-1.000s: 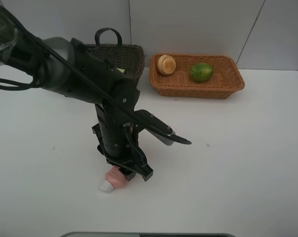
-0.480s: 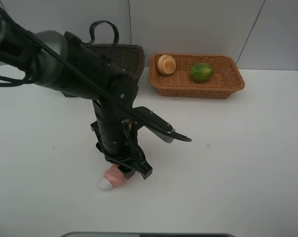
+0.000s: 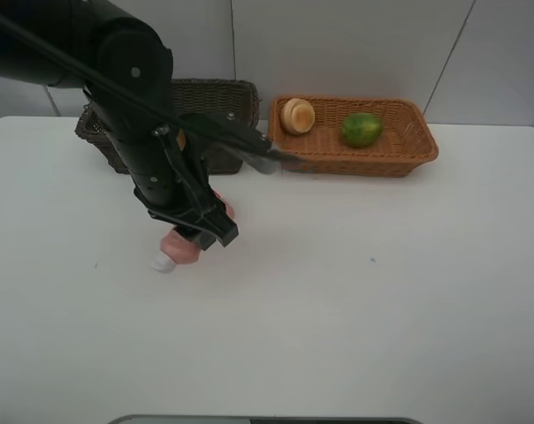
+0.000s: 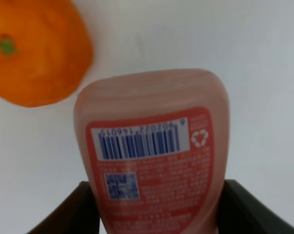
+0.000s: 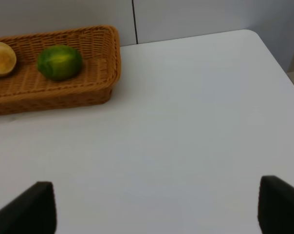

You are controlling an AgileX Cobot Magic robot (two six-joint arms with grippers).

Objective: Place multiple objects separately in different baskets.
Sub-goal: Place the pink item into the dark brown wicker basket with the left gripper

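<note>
The left tool [image 3: 196, 231] is closed on the tube [image 3: 180, 247], its dark fingers [image 4: 83, 207] pressed against both sides of the soft pink body. The tube is smooth plastic, flattened toward its crimped end, with a red label [image 4: 147, 161] carrying a barcode. Its small white cap [image 3: 164, 262] points to about 7 o'clock. It sits toward 9 o'clock from the middle of the worktop [image 3: 382, 291], which is plain, matte and white. The tube clears that surface.

In the wrist view a round, dimpled orange [image 4: 35, 51] with a green stem spot shows blurred past the crimped end. The bulky black arm [image 3: 117, 79] stands in front of the dark basket [image 3: 223, 97] at 11 o'clock, hiding most of it. What shows is deep, rectangular, tightly woven brown wicker.

Just beside it, at about 1 o'clock, is the light basket [image 3: 408, 150], shallow orange-tan wicker with flared walls. In it the pale bread roll lies toward 9 o'clock. The glossy green lime [image 3: 362, 129] lies near the middle, apart from the bread roll.

The right tool [image 5: 154, 200] has its fingers [image 5: 278, 204] spread wide and holds nothing. It is over bare worktop, with the light basket off toward 10 o'clock.
</note>
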